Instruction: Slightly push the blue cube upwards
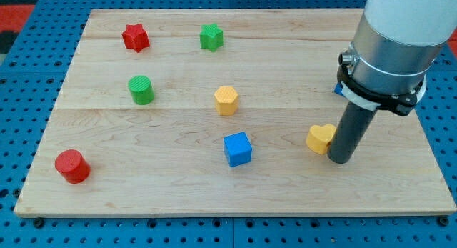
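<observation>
The blue cube (238, 149) sits on the wooden board (178, 191), a little below the board's middle. My tip (339, 161) is at the view's right, well to the right of the blue cube and slightly lower. It stands right next to a yellow heart-shaped block (320, 138), on that block's right side. The rod and the arm above it hide part of the board's right side.
A yellow hexagonal block (226, 100) lies above the blue cube. A green cylinder (141, 89), a red star (135, 37) and a green star (211, 36) lie toward the top left. A red cylinder (72, 166) is at the bottom left. A blue block (338, 89) peeks from behind the arm.
</observation>
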